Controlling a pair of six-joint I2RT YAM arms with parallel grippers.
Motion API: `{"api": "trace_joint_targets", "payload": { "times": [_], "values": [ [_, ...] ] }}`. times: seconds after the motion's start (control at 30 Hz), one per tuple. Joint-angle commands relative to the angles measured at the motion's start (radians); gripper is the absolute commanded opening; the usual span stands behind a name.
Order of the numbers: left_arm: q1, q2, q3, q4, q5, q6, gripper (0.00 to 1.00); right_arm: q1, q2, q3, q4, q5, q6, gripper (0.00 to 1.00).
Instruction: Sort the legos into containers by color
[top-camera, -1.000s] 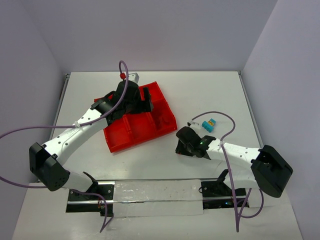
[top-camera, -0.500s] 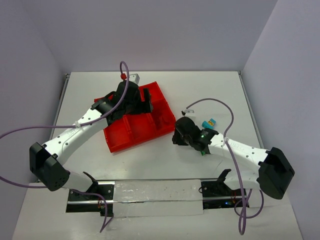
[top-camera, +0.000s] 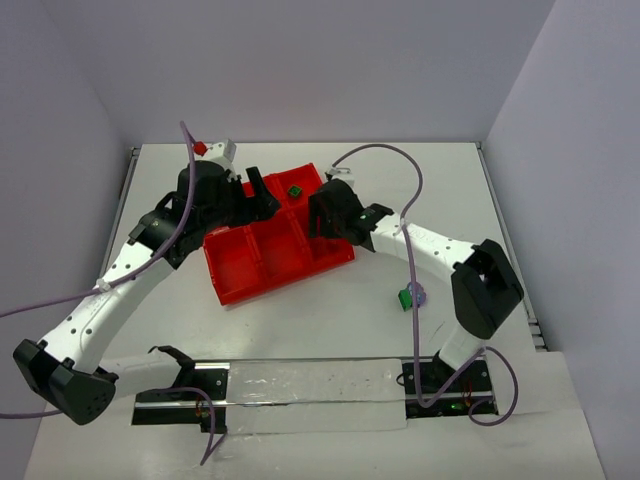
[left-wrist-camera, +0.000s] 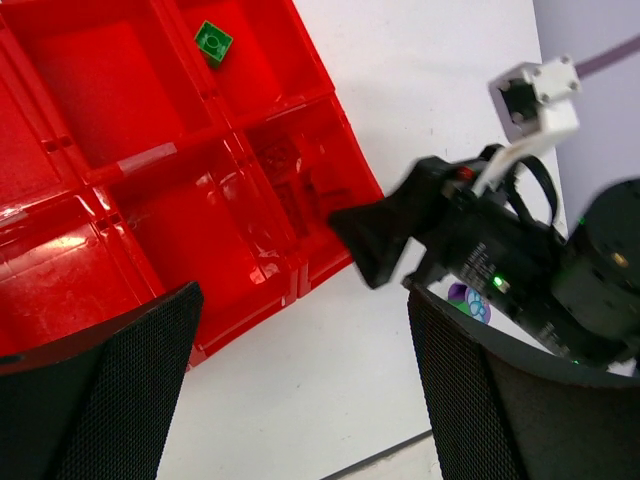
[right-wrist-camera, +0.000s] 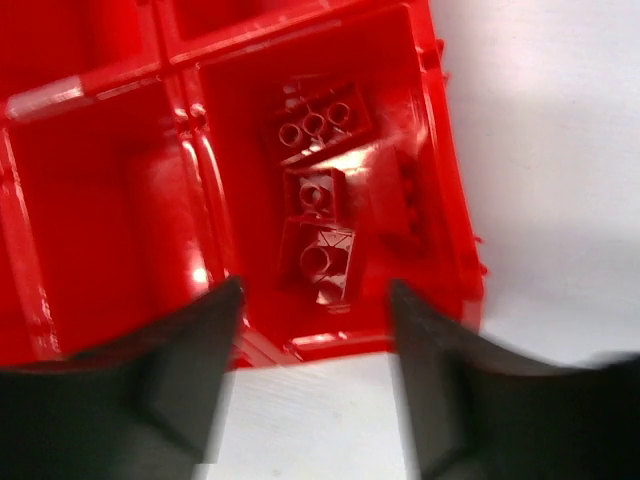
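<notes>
The red tray of containers lies left of the table's middle. One green lego sits in a far compartment. Four red legos lie in the near right compartment, dim in the left wrist view. My right gripper hangs open just above that compartment's near wall, with nothing between its fingers. My left gripper is open and empty, above the tray's far side. A green lego and a purple lego rest on the table, right of the tray.
The right arm's forearm spans the table between the tray and the loose legos. Purple cables loop above both arms. A metal rail runs along the near edge. Walls close the back and both sides.
My right arm swung left from the table to the tray's near right compartment and its gripper opened wider. My left arm drew back to the left, uncovering the green lego.
</notes>
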Motion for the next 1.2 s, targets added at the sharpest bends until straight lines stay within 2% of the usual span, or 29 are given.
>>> {"api": "trace_joint_targets", "payload": {
  "times": [0.0, 0.07, 0.2, 0.33, 0.37, 0.43, 0.53, 0.67, 0.77, 0.97, 1.03, 1.17],
  "values": [
    [0.011, -0.006, 0.023, -0.006, 0.0, 0.015, 0.91, -0.013, 0.019, 0.096, 0.018, -0.001, -0.036, 0.81],
    [0.012, -0.009, 0.021, -0.006, -0.003, 0.014, 0.91, -0.014, 0.007, 0.102, 0.014, 0.01, -0.046, 0.84],
    [0.013, -0.005, 0.009, 0.009, 0.003, 0.01, 0.91, -0.071, -0.129, 0.022, 0.014, 0.03, -0.05, 0.79],
    [0.012, 0.002, 0.003, 0.013, 0.003, 0.012, 0.91, -0.186, -0.318, -0.135, 0.006, 0.015, -0.042, 0.73],
    [0.012, 0.003, 0.0, 0.021, 0.008, 0.013, 0.91, -0.236, -0.391, -0.23, -0.005, 0.006, -0.038, 0.72],
    [0.012, 0.01, -0.003, 0.039, 0.016, 0.018, 0.91, -0.308, -0.49, -0.299, -0.033, -0.002, -0.028, 0.72],
    [0.014, 0.028, 0.0, 0.061, 0.038, 0.021, 0.91, -0.401, -0.562, -0.404, -0.045, -0.049, 0.004, 0.73],
    [0.014, 0.063, 0.013, 0.065, 0.059, 0.03, 0.91, -0.599, -0.549, -0.515, 0.018, -0.174, 0.054, 0.78],
    [0.015, 0.067, 0.01, 0.063, 0.059, 0.036, 0.91, -0.676, -0.519, -0.54, 0.049, -0.22, 0.079, 0.81],
    [0.014, 0.059, -0.014, 0.084, 0.078, 0.03, 0.91, -0.717, -0.441, -0.528, 0.101, -0.154, 0.131, 0.78],
    [0.014, 0.062, -0.017, 0.083, 0.081, 0.029, 0.91, -0.723, -0.374, -0.512, 0.117, -0.18, 0.144, 0.74],
    [0.014, 0.053, -0.022, 0.078, 0.078, 0.033, 0.91, -0.721, -0.387, -0.575, 0.167, -0.275, 0.116, 0.72]
  ]
}}
